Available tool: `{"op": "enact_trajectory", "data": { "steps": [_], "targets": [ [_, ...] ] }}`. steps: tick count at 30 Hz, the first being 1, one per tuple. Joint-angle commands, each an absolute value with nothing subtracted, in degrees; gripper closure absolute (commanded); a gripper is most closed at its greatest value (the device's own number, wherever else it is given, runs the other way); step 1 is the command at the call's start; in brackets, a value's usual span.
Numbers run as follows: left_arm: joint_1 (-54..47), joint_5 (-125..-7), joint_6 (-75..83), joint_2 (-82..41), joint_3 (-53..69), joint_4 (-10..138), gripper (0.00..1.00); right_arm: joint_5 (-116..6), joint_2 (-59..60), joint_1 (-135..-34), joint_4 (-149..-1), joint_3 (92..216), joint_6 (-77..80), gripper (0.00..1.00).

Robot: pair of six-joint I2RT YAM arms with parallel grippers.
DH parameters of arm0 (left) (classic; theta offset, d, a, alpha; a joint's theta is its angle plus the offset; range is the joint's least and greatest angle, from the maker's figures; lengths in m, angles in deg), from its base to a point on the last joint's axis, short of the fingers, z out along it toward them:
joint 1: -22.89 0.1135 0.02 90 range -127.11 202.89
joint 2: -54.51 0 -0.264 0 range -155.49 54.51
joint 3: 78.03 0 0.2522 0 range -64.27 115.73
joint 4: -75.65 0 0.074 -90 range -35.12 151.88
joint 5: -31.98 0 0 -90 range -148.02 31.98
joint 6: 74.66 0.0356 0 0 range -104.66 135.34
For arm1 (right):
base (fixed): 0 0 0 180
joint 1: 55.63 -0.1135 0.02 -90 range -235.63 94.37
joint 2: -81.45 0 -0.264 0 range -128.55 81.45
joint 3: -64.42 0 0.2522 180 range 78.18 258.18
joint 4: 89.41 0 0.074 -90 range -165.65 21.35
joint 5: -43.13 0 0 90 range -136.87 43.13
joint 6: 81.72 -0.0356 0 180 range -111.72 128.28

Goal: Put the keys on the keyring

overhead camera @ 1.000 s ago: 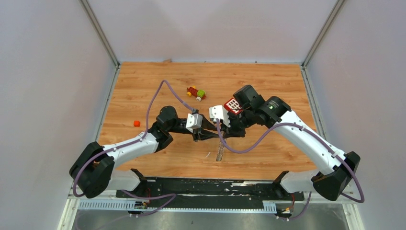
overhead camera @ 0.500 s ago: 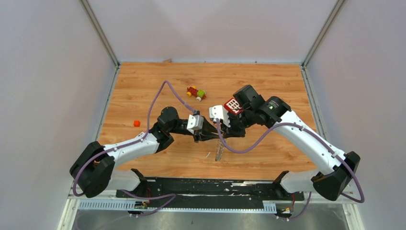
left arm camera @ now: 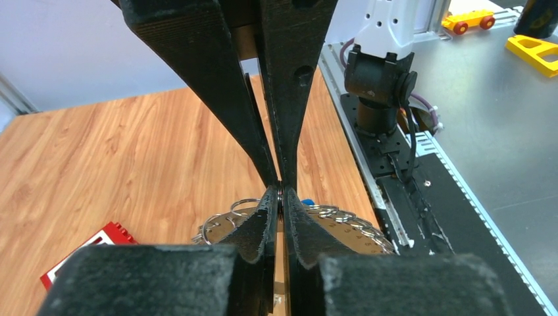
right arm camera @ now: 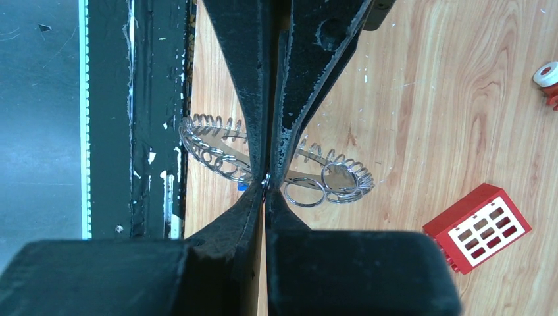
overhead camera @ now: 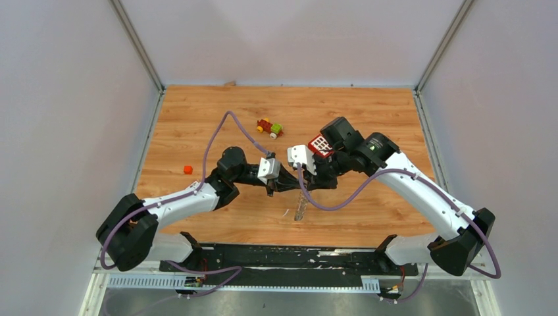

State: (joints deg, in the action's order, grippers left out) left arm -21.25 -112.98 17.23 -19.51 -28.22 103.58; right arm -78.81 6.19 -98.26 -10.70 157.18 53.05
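Keyring [overhead camera: 301,208]: hung under meeting fingertips. From above I saw it edge-on, a narrow strip, long axis running from tips toward arm bases.
Right gripper [right arm camera: 266,189]: clenched on its wire.
Left gripper [left arm camera: 279,196]: tips opposite, pinched onto same thin metal.
Both wrist views gave me fringe of small rings fanned behind tips, with blue-headed piece [right arm camera: 242,186] just beside them.
Black rail [right arm camera: 158,99]: close on one flank.
Table [right arm camera: 421,99]: open wood on other flank, red block [right arm camera: 477,227] lying there.
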Motion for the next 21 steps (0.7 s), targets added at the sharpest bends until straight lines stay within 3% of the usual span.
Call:
{"op": "enact_trajectory", "data": {
  "steps": [1, 5, 10, 12, 21],
  "targets": [
    [-21.93, -114.41, 17.86, -20.04, -27.28, 103.71, 1.00, -79.94, 7.07, -98.58, -14.02, 157.66, 52.31, 1.00],
    [-21.89, -112.69, 14.47, -19.19, -29.32, 108.72, 1.00, -79.44, 7.54, -98.56, -14.83, 156.89, 52.27, 0.92],
    [-21.15, -110.84, 6.15, -18.64, -33.15, 123.18, 1.00, -78.34, 11.39, -98.06, -19.17, 154.19, 51.00, 0.62],
    [-20.53, -109.67, 0.75, -19.20, -34.93, 131.93, 1.00, -79.25, 13.28, -97.18, -20.92, 152.82, 50.43, 0.55],
    [-20.26, -104.75, -14.12, -23.14, -37.39, 149.37, 1.00, -93.65, 19.29, -92.11, -24.28, 147.87, 51.58, 0.57]
  ]
}}
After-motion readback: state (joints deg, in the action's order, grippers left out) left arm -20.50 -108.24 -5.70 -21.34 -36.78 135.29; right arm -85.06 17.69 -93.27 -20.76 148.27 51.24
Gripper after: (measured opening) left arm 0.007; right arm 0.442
